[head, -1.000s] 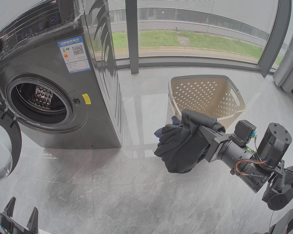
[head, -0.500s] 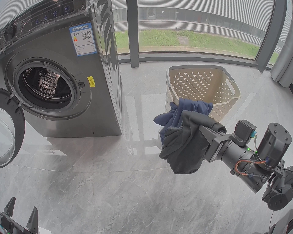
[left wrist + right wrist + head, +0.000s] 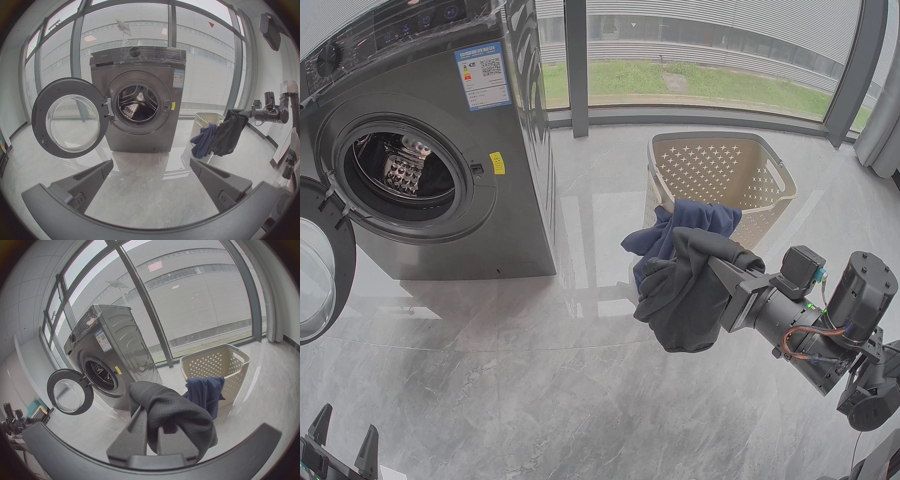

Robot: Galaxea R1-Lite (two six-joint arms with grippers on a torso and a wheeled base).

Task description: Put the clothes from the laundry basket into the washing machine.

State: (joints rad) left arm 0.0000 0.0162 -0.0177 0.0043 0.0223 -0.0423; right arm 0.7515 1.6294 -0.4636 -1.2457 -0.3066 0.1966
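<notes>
Glossy grey stone floor (image 3: 519, 387): right pincer (image 3: 715, 265) clamps limp dark-grey garment (image 3: 681, 300) just beside beige perforated plastic laundry basket (image 3: 712, 135); navy cloth (image 3: 694, 219) draped on basket rim could snag & drag out w/ it.

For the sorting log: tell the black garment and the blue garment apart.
The black garment hangs in the air, clamped in the right gripper; the blue garment is draped over the laundry basket's rim, held by nothing. The black garment looks bulkier than the blue garment. Both are limp, dark cloth outside the washing machine.
</notes>
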